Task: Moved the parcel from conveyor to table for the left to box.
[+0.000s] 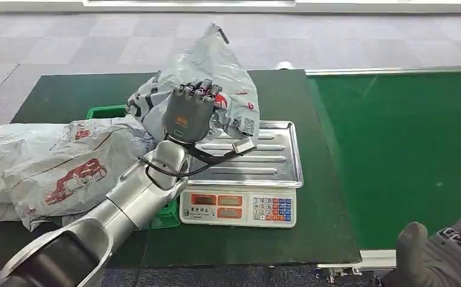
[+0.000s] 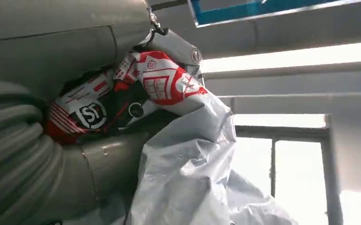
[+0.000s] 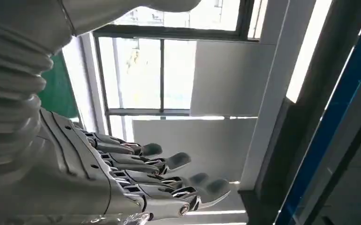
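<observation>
The left hand (image 1: pixel 193 107) grips the grey parcel (image 1: pixel 216 72) and holds it over the steel tray of the scale (image 1: pixel 269 173); whether it touches the tray is prob. not clear. The right hand (image 1: pixel 446 254) is empty w/ fingers spread, near the green conveyor (image 1: pixel 407 149). More parcels (image 1: pixel 66 167) lie on the table (image 1: pixel 66 89).

The left hand (image 2: pixel 52 154) grips a grey plastic parcel (image 2: pixel 192 173), its thick grey thumb and ribbed cover pressed around the crumpled red-and-white printed end that bears a round black logo. The loose grey film spreads away from the hand toward bright windows (image 2: pixel 305 178).
</observation>
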### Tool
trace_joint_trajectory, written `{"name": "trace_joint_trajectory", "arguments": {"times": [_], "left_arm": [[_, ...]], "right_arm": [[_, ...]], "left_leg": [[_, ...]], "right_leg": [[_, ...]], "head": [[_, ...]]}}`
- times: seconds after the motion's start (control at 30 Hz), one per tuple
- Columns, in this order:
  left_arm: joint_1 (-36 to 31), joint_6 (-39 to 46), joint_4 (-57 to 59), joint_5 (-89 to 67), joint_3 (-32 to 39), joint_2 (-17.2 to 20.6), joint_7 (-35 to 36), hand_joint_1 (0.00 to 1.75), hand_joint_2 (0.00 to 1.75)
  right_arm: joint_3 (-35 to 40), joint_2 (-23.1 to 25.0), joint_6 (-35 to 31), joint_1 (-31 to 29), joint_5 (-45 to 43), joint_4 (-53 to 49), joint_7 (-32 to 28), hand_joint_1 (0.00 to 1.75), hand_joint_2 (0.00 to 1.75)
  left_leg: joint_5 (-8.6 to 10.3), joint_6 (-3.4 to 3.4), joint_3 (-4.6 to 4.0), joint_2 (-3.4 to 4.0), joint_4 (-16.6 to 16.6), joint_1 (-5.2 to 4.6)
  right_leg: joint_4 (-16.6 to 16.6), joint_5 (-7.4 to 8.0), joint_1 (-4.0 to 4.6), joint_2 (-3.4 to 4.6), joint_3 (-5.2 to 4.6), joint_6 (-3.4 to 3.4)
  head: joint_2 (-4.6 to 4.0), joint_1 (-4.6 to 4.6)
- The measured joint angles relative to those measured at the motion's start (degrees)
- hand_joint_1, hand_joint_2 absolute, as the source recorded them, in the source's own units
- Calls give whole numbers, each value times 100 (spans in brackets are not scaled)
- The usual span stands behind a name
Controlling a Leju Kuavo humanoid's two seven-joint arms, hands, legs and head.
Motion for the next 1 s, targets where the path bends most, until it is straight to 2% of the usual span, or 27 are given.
{"name": "trace_joint_trajectory", "arguments": {"times": [0.27,0.6,1.0], "left_arm": [[82,0,299,0,140,585,131,175,175],[120,4,529,0,343,890,214,175,175],[415,7,704,0,643,1620,751,175,175]], "right_arm": [[-17,0,0,24,33,20,0,0,175],[-26,0,0,124,92,11,0,0,175],[-55,2,0,226,125,9,0,0,175]], "left_leg": [[6,-9,2,4,0,1],[5,-8,1,2,0,3],[5,-14,6,12,-1,4]], "right_leg": [[8,0,3,1,-4,-1],[7,0,1,3,-4,-1],[13,-8,11,11,-6,-15]], "head": [[0,0],[0,0],[-2,0]]}}
